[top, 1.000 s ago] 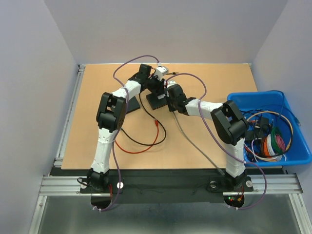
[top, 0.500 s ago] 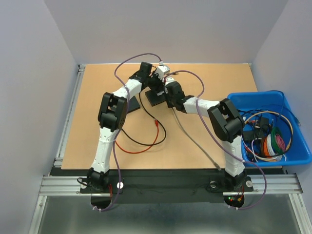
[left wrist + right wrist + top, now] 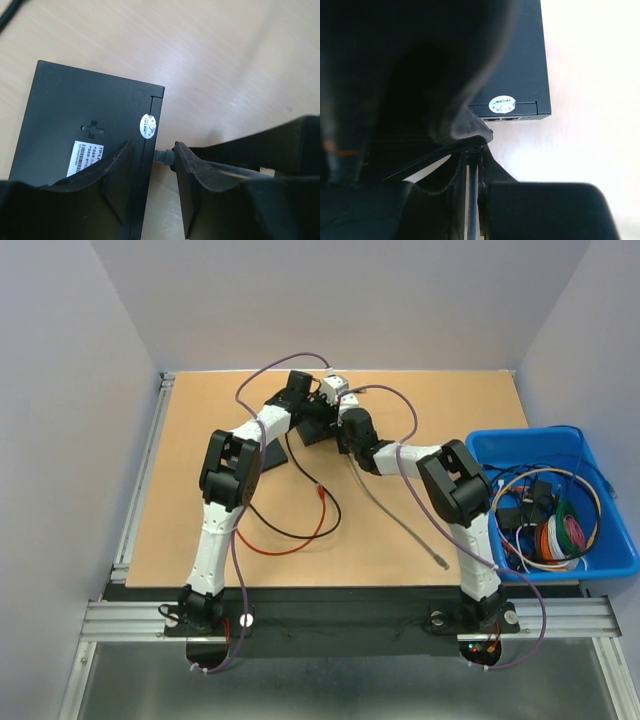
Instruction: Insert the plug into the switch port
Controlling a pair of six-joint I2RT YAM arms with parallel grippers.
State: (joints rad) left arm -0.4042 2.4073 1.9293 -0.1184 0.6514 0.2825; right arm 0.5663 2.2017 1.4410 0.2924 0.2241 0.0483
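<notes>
On tan tabletop (image 3: 225, 60), flat matte-black switch (image 3: 75, 120), round white sticker (image 3: 147, 125) — grey plug (image 3: 162, 156).

In the left wrist view the switch (image 3: 75, 115) is cut off by the bottom edge and partly covered by 1 finger of the left gripper (image 3: 151, 150). Only the tip of the plug (image 3: 162, 156) is seen between the 2 fingers. In the right wrist view much of the switch is hidden by a dark blur (image 3: 395, 65) above the right gripper (image 3: 471, 155). The pinched cable (image 3: 470, 200) is cut off below. Whether the port (image 3: 502, 119) is filled cannot be told.
</notes>
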